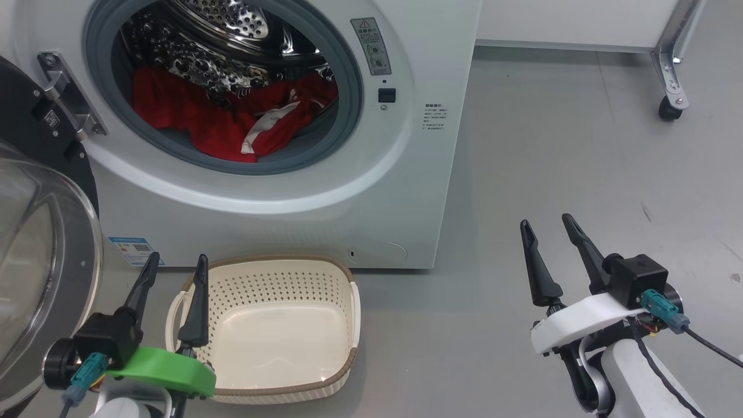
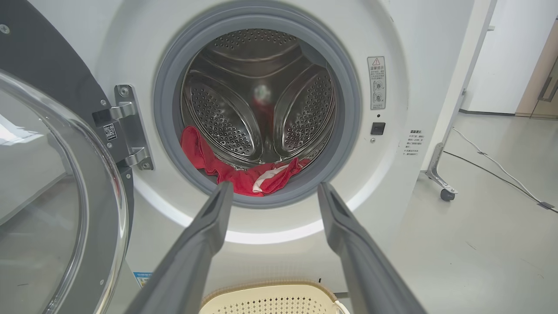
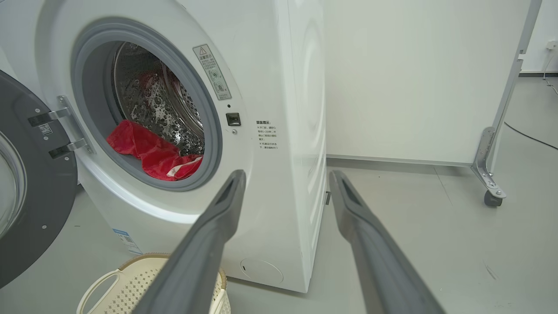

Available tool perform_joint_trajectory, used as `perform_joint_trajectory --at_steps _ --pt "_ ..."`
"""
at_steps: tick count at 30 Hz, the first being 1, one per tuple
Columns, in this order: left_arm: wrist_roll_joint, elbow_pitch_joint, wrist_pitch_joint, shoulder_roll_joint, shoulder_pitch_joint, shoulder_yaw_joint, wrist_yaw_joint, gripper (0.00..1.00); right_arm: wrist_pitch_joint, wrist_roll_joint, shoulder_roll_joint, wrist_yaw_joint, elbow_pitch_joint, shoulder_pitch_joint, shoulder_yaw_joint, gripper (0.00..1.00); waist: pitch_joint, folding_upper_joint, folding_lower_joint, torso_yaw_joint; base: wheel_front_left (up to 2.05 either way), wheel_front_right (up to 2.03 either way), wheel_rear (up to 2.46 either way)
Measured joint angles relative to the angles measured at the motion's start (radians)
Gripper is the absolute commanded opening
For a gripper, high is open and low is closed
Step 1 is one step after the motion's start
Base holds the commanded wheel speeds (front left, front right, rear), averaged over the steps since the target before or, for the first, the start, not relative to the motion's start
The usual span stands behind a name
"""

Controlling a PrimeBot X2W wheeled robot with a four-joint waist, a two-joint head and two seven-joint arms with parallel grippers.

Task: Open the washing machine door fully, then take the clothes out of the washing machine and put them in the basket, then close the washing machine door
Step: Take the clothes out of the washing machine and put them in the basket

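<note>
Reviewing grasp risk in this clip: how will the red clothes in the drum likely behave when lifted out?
The clothes lie crumpled in folds, so probably floppy; they would sag below a pinch. Their front edge lies over the grey gasket, so they may drag there. They look thin, likely light, though wetness cannot be judged.

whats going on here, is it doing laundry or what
A two-armed robot is set to unload a washing machine. The washing machine door stands swung open on the robot's left, and the red clothes lie in the drum. The basket sits empty on the floor before the machine. The left gripper and right gripper are both open, holding nothing.
</note>
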Motion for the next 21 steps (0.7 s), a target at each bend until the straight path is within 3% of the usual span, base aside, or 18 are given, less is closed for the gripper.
perform_joint_trajectory --at_steps 21 --pt "0.000 -0.011 0.000 0.001 0.001 0.001 0.003 1.00 0.000 0.000 0.011 0.000 -0.002 0.000 -0.007 1.00 0.026 0.0000 0.0000 -0.003 0.00 0.00 0.00"
